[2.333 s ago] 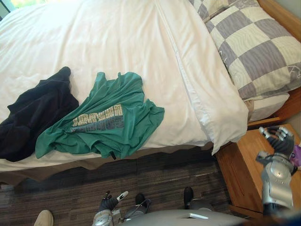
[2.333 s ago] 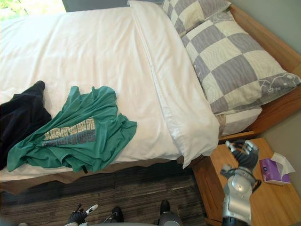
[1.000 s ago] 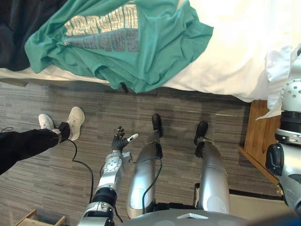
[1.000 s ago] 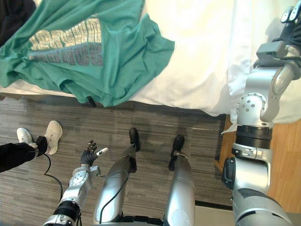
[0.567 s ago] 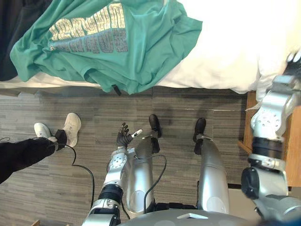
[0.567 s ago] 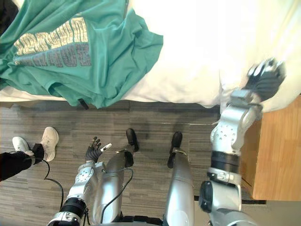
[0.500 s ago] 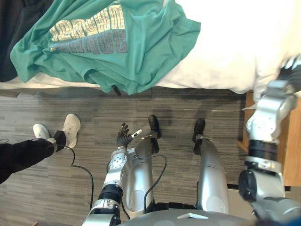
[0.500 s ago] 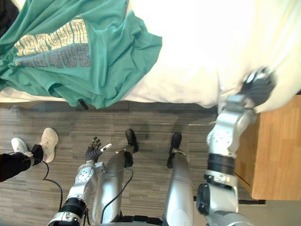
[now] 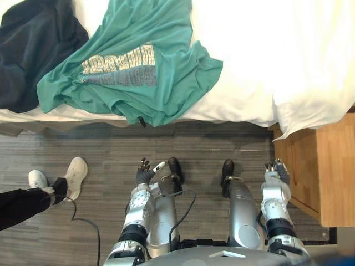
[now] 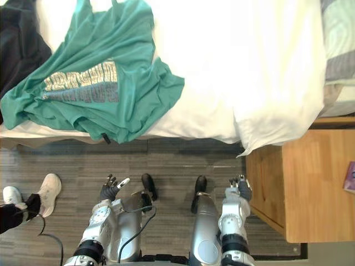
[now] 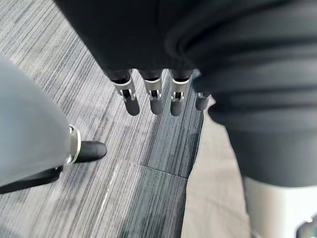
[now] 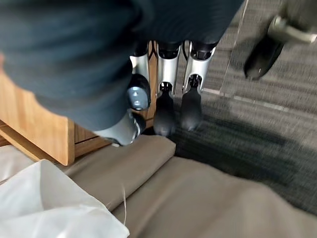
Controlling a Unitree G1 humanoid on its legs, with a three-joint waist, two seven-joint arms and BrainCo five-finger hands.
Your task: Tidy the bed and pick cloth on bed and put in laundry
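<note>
A green t-shirt [image 9: 133, 72] with grey print lies crumpled at the near edge of the bed, one fold hanging over the side. Beside it, further left, lies a black garment [image 9: 33, 50]. The white duvet [image 10: 266, 72] covers the rest of the bed, its corner drooping over the edge. My left hand [image 9: 145, 170] hangs low above the floor, fingers [image 11: 151, 96] straight and empty. Low by the nightstand is my right hand [image 9: 275, 169], with relaxed fingers [image 12: 168, 99] that hold nothing. Both hands are well clear of the clothes.
A wooden nightstand [image 10: 310, 183] stands right of the bed with a purple box [image 10: 349, 177] at its edge. A checked pillow [image 10: 338, 50] lies at the bed's head. A person's white shoes [image 9: 72, 174] stand on the grey floor at the left. The beige bed skirt [image 12: 198, 198] hangs near my right hand.
My right arm has dropped from the duvet's corner down to my side by the nightstand. The camera has shifted, so more of the bed shows. The left hand has barely moved.
</note>
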